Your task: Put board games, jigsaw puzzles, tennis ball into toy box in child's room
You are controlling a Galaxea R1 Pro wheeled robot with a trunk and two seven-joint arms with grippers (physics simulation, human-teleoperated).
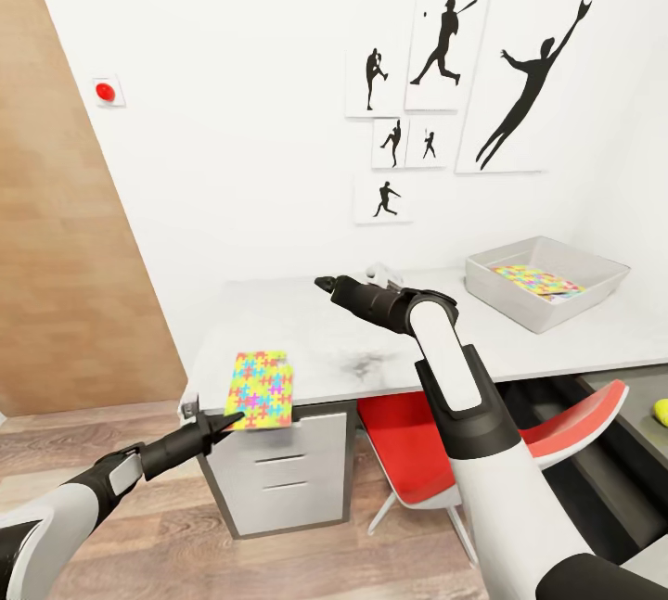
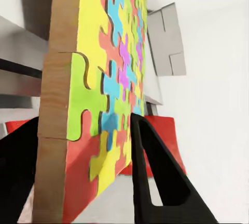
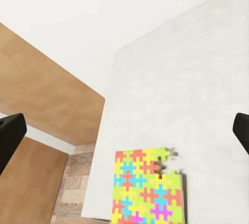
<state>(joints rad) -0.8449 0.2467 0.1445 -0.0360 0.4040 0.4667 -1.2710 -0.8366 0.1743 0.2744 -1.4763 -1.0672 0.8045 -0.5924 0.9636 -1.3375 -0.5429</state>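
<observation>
A multicoloured jigsaw puzzle (image 1: 261, 389) lies at the front left edge of the pale table (image 1: 371, 340), overhanging it. My left gripper (image 1: 229, 420) is at its near corner, shut on it. In the left wrist view a dark finger (image 2: 155, 182) presses the puzzle's (image 2: 104, 78) coloured face, and the other finger is behind its edge. My right gripper (image 1: 323, 284) hovers open over the middle of the table, and its view looks down on the puzzle (image 3: 148, 187). The toy box (image 1: 508, 296) stands at the back right with a second jigsaw puzzle (image 1: 538, 282) inside. The tennis ball (image 1: 661, 412) rests on the lower dark section.
A red chair (image 1: 417, 452) is tucked under the table beside a white drawer unit (image 1: 278, 479). A wood-panelled wall (image 1: 56, 257) stands to the left. Baseball silhouette pictures (image 1: 445, 53) hang on the white wall above the table.
</observation>
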